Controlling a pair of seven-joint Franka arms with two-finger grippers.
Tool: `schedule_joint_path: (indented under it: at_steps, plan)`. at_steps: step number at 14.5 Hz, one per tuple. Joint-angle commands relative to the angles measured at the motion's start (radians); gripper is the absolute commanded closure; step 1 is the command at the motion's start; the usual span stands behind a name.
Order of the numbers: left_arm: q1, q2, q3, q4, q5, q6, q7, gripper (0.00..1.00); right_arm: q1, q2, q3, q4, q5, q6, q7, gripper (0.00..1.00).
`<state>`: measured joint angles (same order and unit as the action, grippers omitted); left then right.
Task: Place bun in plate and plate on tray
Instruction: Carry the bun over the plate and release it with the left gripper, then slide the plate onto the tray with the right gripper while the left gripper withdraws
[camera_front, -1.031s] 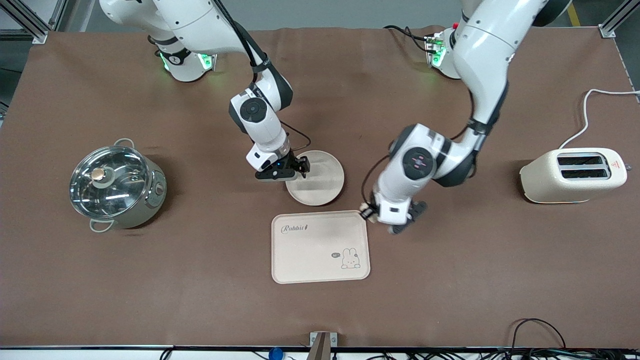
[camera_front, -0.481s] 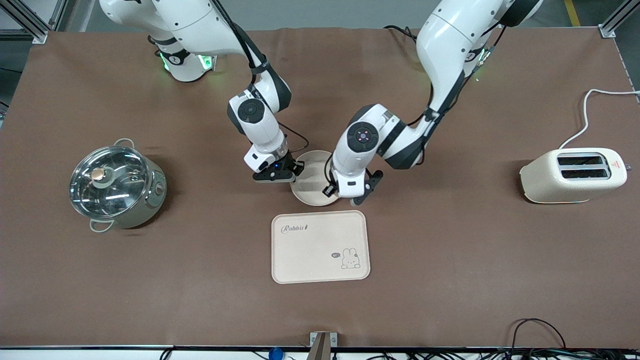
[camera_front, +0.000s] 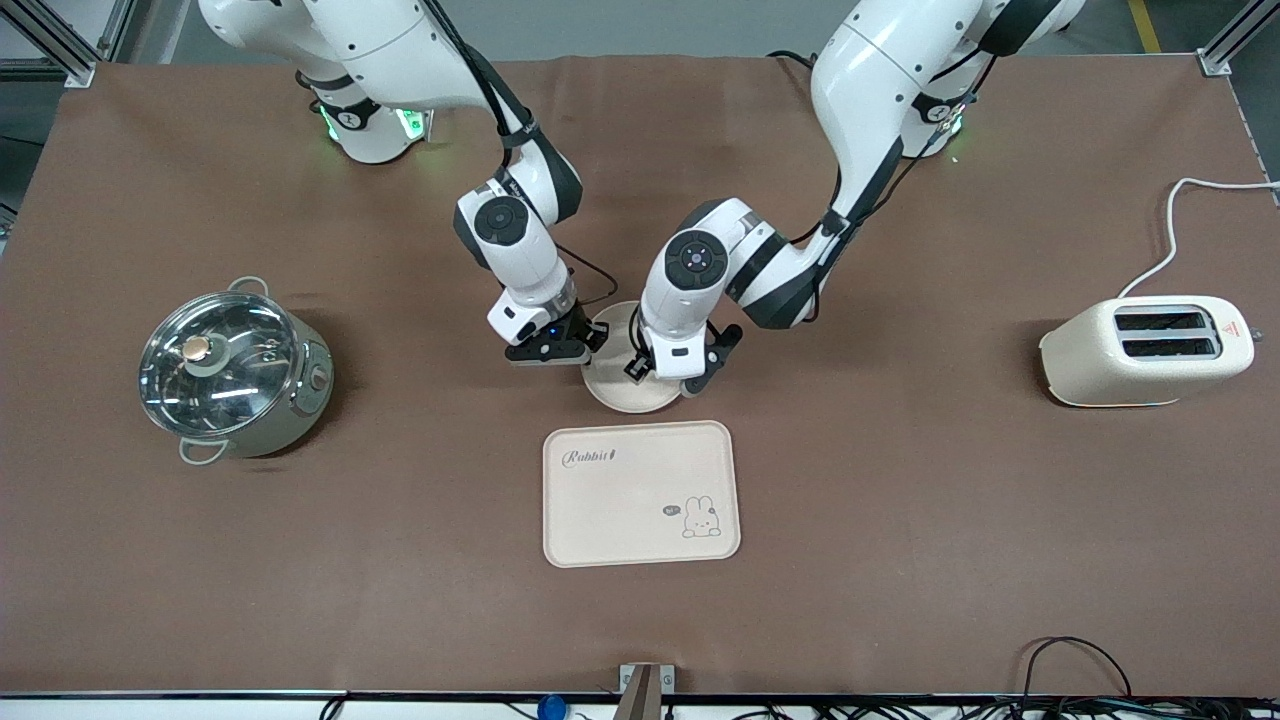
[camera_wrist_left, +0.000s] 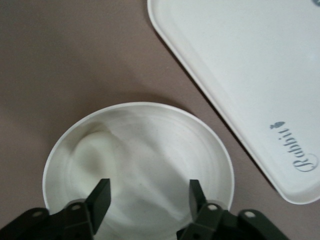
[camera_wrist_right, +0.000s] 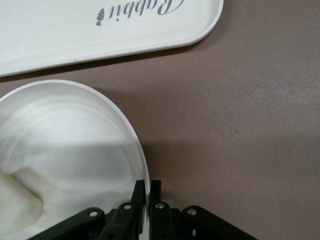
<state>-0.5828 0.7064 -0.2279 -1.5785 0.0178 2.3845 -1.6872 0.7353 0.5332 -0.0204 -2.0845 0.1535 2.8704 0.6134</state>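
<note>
Front view. I see the round shallow cream-white plate (camera_front: 628, 385) on the brown counter (camera_front: 900, 520), between the two wrists and just beside the cream rounded-corner rectangular tray with "Rabbit" lettering (camera_front: 640, 493), which lies nearer the front camera. The right pincer (camera_front: 570, 348) sits at the plate's rim on the side toward the right arm's end; the left pincer (camera_front: 672, 372) hangs over the plate's other side. A lidded steel pot (camera_front: 232, 368) and a cream toaster (camera_front: 1145, 350) stand well apart at the two ends of the counter.

Left wrist view. The left pincer (camera_wrist_left: 148, 196) stands wide open above the plate (camera_wrist_left: 165, 150), holding nothing. A small pale cream rounded bun (camera_wrist_left: 95, 155) lies inside the plate near its rim, blurred against the dish. The tray (camera_wrist_left: 240, 65) shows just beside the plate, apart from it.

Right wrist view. The right pincer (camera_wrist_right: 146, 192) is closed thin on the plate's rim (camera_wrist_right: 134, 145); its fingers (camera_wrist_right: 138, 191) pinch the raised edge between them. A pale lump (camera_wrist_right: 17, 192) at the frame's corner I take for the bun. The tray (camera_wrist_right: 100, 30) lies close by.

Step in hand, as I judge it: the bun is placed, and the plate's transfer to the tray is next. That move calls for the left pincer to clear away upward, then a level lift by the rim grip so that the bun does not roll out.
</note>
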Motion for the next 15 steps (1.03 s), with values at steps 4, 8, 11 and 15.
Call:
schedule_joint_path:
  at_steps: [4, 8, 11, 15]
  plan:
    - [0.076, -0.151, 0.032, 0.106, 0.12, -0.276, 0.146, 0.0, -0.02, -0.027, -0.001, 0.001, 0.014, -0.04, -0.012, 1.0]
    - [0.228, -0.241, 0.03, 0.183, 0.125, -0.45, 0.482, 0.0, -0.039, -0.079, -0.001, 0.084, 0.018, -0.217, 0.077, 0.99]
    - [0.329, -0.339, 0.03, 0.183, 0.126, -0.532, 0.72, 0.0, -0.071, -0.078, 0.004, 0.144, 0.034, -0.221, 0.078, 1.0]
    - [0.457, -0.458, 0.028, 0.183, 0.116, -0.674, 1.035, 0.0, -0.099, -0.067, 0.002, 0.292, 0.107, -0.294, 0.08, 0.99]
